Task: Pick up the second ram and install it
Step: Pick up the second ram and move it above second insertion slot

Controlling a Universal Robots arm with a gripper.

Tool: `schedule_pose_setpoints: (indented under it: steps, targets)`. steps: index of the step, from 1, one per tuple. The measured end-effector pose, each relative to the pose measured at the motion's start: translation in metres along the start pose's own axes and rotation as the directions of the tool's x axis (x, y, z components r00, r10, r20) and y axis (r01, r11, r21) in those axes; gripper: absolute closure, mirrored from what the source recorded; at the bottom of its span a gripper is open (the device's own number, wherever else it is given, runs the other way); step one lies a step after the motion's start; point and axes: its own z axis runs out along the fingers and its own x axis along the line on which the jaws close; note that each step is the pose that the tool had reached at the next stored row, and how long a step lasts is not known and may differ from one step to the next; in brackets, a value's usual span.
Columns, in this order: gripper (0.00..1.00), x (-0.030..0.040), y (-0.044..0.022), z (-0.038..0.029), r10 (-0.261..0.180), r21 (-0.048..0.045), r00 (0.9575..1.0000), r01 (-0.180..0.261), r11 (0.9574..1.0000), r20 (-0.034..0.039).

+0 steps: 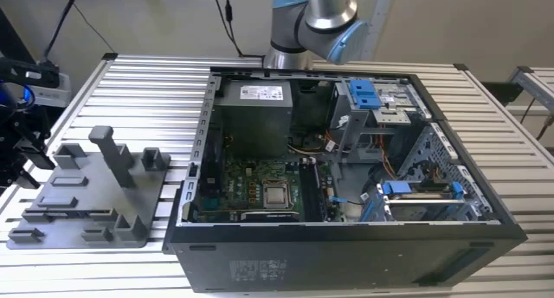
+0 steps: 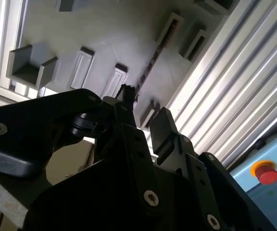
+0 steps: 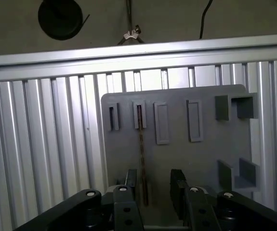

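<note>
Table (image 1: 147, 90): slatted aluminium top. Carries everything below.
PC case (image 1: 346, 259): black tower on its side with the side panel off, taking up the exterior view's right half. The motherboard (image 1: 259, 187) faces up inside.
Arm (image 1: 316, 19): the silver and blue joint is behind the case at the far edge. Its dark tool end is at the exterior view's left edge, over the tray side.
Fixture tray (image 1: 95, 197): grey plastic plate with blocks, posts and slots. It lies flat on the slats just beside the case, on the exterior view's left. It also shows under the fingers in both wrist views (image 3: 205, 154) (image 2: 114, 38).
Gripper (image 3: 153, 173): released, with the two black fingers (image 3: 178, 185) spread and a clear gap between them. It hangs right above the tray, straddling the slot row. Same spread stance in the second wrist view (image 2: 143, 113).
Second ram (image 3: 141, 144): still in the tray, standing on edge in a long narrow slot, seen as a thin dark line. Its near end shows between the spread fingers. It looks close beside one finger and apart from the other, so it is not clamped. The near finger is well above it and doesn't touch it. It shows as the same thin line in the second wrist view (image 2: 150, 60).
E-stop button (image 2: 263, 173): red, on a blue box beyond the table edge.
</note>
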Motion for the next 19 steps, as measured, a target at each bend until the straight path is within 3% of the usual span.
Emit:
schedule_pose_setpoints:
  steps: [12, 19]
  targets:
    - [0.58, 0.0008, -0.0003, 0.0210, -0.003, -0.0002, 1.0000, 0.003, 1.0000, -0.0001]
    - [0.58, 0.0008, -0.0003, 0.0234, -0.003, -0.0001, 1.0000, 0.003, 1.0000, 0.0000]
